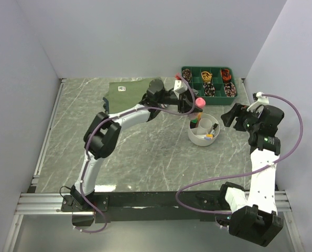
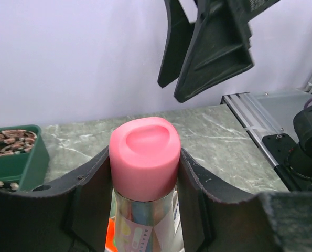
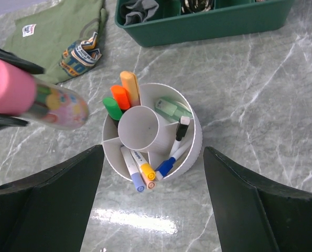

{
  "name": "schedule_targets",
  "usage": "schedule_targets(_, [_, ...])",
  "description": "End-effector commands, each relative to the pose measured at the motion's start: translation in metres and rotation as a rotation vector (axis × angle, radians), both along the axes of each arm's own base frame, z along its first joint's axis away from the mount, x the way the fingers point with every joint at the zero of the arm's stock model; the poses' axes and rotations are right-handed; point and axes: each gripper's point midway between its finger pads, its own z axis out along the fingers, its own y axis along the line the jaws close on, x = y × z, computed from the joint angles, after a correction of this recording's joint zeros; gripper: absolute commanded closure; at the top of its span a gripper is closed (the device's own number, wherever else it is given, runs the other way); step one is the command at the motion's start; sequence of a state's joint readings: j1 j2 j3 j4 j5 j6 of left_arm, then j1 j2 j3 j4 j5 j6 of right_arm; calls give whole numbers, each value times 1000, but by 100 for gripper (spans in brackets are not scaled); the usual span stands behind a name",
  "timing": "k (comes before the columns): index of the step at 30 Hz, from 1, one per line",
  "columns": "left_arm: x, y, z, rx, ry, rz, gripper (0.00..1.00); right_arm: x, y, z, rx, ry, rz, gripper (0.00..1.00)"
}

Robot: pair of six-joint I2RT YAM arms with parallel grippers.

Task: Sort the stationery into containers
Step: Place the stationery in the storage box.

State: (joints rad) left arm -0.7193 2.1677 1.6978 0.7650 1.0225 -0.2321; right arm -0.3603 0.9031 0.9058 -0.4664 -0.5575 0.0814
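A pink-capped tube (image 1: 200,102) is pinched by the left gripper (image 1: 191,105) between the white tub (image 3: 196,137) and the green tray (image 3: 197,23). The right gripper (image 1: 233,116) is held spread beside the tub, where highlighters (image 3: 121,97) and thin pens (image 3: 140,170) are compartmented separately.

Tub (image 1: 200,140) right of table centre; pens (image 3: 139,176) stand in its outer compartments; tray (image 1: 183,80) behind it at far right; shirt (image 1: 125,93) left of tray; pink-capped tube, clamped in left gripper (image 1: 196,111), just beside tub's far-left rim; right gripper (image 1: 230,116), fingers spread, right of tub, apart.
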Motion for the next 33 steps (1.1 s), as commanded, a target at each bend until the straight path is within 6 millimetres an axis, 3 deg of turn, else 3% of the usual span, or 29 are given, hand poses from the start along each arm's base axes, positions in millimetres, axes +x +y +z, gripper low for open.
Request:
schedule_targets(1, [-17,-11,46,-138,-134,-68,99,-2,-5,1,-3,-9,-38,15])
schedule_targets(4, [-15,-17,33,-127,-119,-80,99,-5,-6,-3,-10,-1,-42,16])
schedule_targets(14, [-15,-38,19,-128,-120,-106,99,-9,-8,-18,-15,49,-46,16])
schedule_targets(24, [-18,-58,-9,-108,-115,-139,99,-4,-12,-16,-21,63,-41,16])
schedule_targets(33, [-18,-60,-37,-79,-95,-144,99,-6,-13,-25,-22,92,-38,16])
